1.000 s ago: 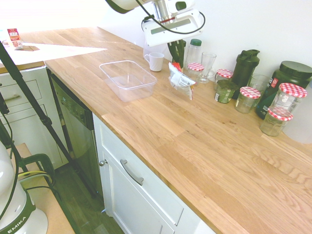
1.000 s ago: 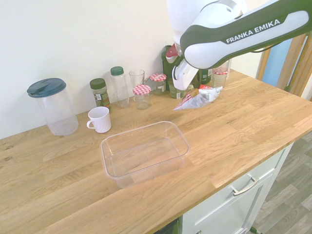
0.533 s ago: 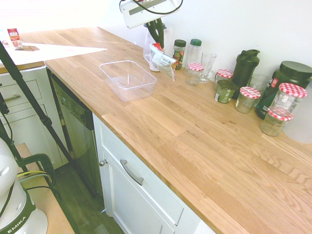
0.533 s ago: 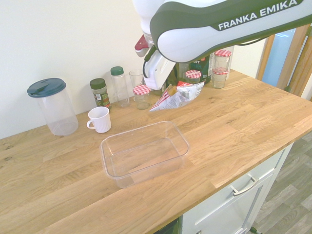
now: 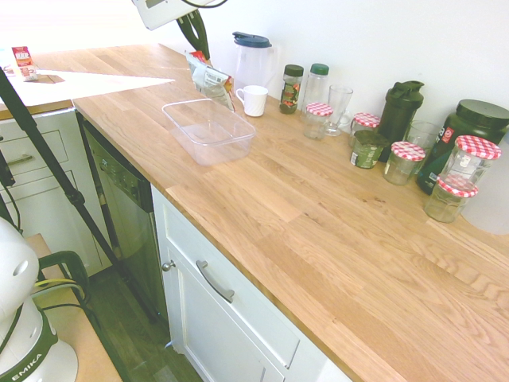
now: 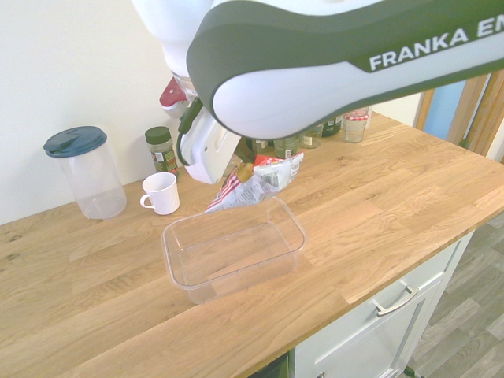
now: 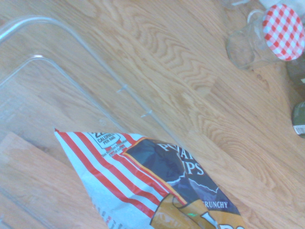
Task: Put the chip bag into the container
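The claw (image 5: pixel 196 49) is clenched on the small white, red-striped crinkly chip bag (image 6: pixel 256 181), carrying it above the clear rectangular plastic container (image 6: pixel 234 248); next, it should lower and release.

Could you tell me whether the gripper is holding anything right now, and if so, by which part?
The gripper holds the chip bag by one end; the rest hangs over the container.

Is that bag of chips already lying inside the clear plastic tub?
No, the chip bag hangs in the air from the gripper, above the back edge of the container, which has nothing in it.
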Motion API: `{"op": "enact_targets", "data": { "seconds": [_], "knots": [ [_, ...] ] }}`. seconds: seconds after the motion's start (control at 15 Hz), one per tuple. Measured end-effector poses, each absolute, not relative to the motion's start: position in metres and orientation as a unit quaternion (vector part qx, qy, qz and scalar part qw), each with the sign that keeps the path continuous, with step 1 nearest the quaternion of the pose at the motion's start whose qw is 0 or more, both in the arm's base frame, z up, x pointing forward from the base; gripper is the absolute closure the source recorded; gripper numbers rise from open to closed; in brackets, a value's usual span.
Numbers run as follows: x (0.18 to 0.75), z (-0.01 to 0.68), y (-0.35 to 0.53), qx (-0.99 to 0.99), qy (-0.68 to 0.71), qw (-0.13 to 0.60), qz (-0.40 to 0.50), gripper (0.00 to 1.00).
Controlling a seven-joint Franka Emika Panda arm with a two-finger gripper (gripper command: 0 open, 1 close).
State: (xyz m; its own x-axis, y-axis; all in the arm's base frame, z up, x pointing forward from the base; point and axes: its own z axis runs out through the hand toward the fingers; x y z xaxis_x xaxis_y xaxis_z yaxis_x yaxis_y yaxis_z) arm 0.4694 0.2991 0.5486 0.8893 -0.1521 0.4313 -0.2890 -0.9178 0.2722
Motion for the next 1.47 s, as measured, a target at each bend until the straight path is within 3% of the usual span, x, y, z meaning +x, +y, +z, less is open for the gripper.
{"op": "enact_targets", "data": {
  "seconds": [0.67, 0.73, 1.47],
  "knots": [
    [0.453, 0.467, 0.327, 0.961, -0.106, 0.196, 0.163, 1.00],
    [0.452, 0.459, 0.328, 0.961, -0.107, 0.200, 0.159, 0.00],
    [0.459, 0.451, 0.323, 0.958, -0.133, 0.201, 0.156, 0.00]
  ]
}}
